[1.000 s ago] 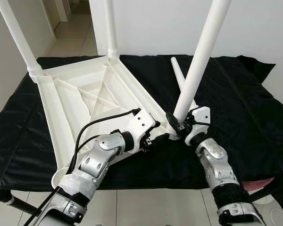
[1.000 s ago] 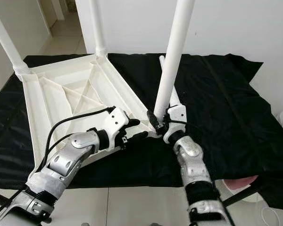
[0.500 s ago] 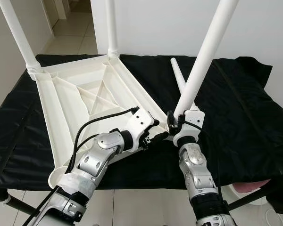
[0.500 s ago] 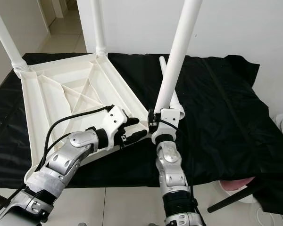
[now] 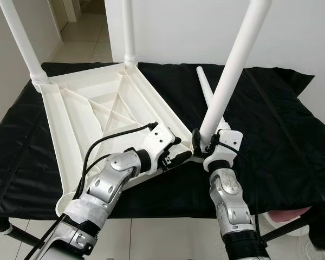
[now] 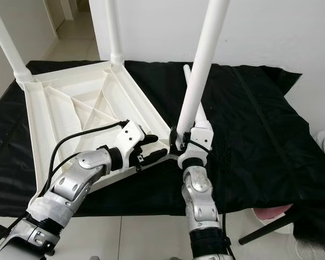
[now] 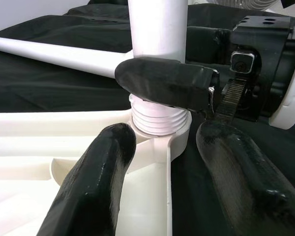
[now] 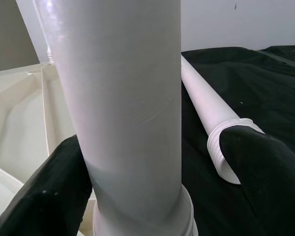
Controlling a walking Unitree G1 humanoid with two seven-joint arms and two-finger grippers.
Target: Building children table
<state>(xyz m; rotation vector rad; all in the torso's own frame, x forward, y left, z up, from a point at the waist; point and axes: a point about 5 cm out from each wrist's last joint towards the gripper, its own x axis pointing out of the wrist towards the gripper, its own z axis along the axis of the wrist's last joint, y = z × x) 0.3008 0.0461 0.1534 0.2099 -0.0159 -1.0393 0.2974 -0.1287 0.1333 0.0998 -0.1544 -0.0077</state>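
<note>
A white children's table top (image 5: pixel 97 108) lies upside down on a black cloth. Two white legs (image 5: pixel 21 40) (image 5: pixel 128 32) stand screwed into its far corners. A third table leg (image 5: pixel 230 70) leans up and to the right from the near right corner socket (image 7: pixel 160 125), with its thread rings showing above the socket. My right gripper (image 5: pixel 201 142) is open around this leg just above the socket. My left gripper (image 5: pixel 180 151) is open, its two fingers (image 7: pixel 98 182) straddling the table's rim right beside that corner. A loose fourth leg (image 5: pixel 205 89) lies on the cloth behind.
The black cloth (image 5: pixel 271 124) covers a low platform, with its front edge just below my arms. A white wall stands behind and a doorway with a tiled floor (image 5: pixel 86 38) opens at the far left. Something pink (image 5: pixel 292 214) sits on the floor at the lower right.
My right forearm has swung from the right side to under the leg, with the wrist turning around it. The leg keeps its lean in the socket. The left gripper has stayed at the corner.
</note>
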